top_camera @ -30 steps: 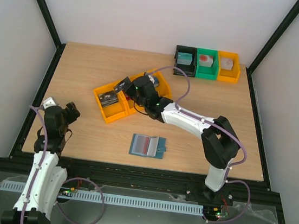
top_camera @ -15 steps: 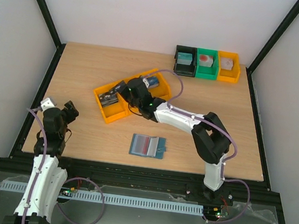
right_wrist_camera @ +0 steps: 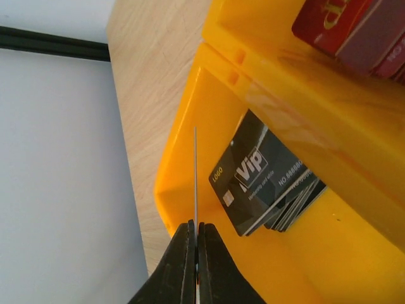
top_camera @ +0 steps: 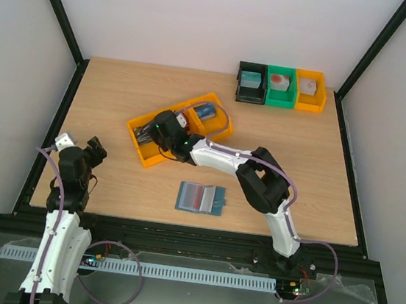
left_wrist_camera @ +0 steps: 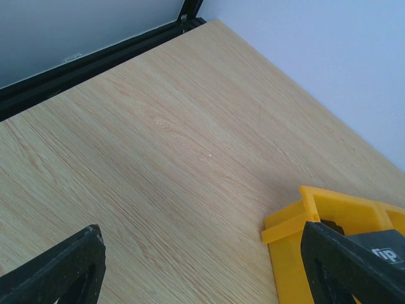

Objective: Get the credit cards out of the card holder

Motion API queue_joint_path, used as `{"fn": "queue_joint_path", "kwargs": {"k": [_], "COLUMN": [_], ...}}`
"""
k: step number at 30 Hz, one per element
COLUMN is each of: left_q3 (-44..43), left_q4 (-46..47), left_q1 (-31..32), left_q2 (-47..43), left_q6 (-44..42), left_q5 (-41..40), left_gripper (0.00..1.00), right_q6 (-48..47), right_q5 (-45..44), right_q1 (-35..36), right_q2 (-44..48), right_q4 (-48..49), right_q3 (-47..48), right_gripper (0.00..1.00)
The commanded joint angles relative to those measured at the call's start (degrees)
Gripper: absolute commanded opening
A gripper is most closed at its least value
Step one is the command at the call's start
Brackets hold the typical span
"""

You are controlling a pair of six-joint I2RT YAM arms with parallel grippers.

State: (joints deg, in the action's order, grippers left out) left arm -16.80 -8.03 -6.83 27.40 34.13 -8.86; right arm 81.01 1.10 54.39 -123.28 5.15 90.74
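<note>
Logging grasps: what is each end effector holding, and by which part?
Right end effector pinches a credit card, seen edge-on, by one end. Left end effector holds nothing.

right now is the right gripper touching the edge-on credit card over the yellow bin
Touching. The right wrist view shows the right gripper pinched shut on the credit card, with no gap at either finger.

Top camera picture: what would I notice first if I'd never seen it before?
The long white right arm reaches across the table into the yellow tray. There its right gripper pinches one thin card edge-on, over a pile of black cards. The blue-grey card holder lies flat by itself nearer the front edge.
</note>
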Motion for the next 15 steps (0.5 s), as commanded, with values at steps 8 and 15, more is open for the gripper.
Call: {"fn": "queue_joint_path", "kwargs": {"k": [8, 15], "left_q3": [1.14, 1.20], "left_q4": [1.52, 1.44], "left_q1": [-0.89, -1.17], "left_q2": [-0.37, -0.42], "left_q6": [0.75, 0.84], "left_q5": [-0.90, -1.24], "left_gripper": [0.85, 0.85], "right_q6": [4.15, 9.05], "right_q5": [-6.54, -6.56], "right_q1": [1.24, 1.18], "right_q2": [-4.19, -6.96], "right_q4": [-3.86, -5.92], "right_q3": [6.11, 8.38], "right_gripper": [0.02, 0.02]}}
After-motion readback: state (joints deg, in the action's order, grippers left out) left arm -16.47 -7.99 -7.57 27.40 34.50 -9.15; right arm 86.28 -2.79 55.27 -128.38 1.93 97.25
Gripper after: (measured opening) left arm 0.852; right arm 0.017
